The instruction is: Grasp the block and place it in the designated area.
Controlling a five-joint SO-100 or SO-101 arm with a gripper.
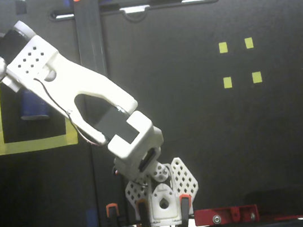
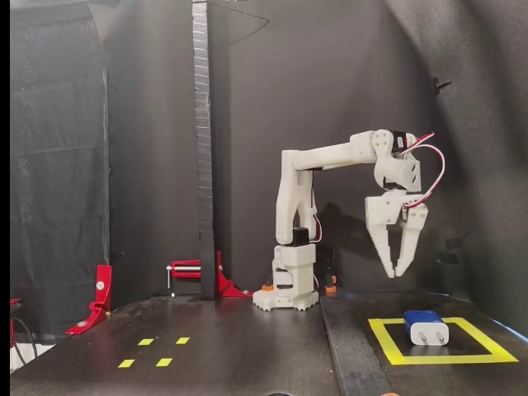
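The block (image 2: 426, 327) lies flat inside the yellow square (image 2: 388, 345) on the table (image 2: 247, 355), prongs toward my side camera, so I judge the placing done. My hand (image 2: 393, 272) hangs well above it, empty, fingers nearly pressed together at the tips, clear for pulling away

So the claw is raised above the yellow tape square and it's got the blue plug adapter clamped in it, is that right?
Not quite. The claw is raised above the yellow tape square, but it holds nothing. In the fixed view from the side, the blue plug adapter lies on the table inside the square, clear of the claw.
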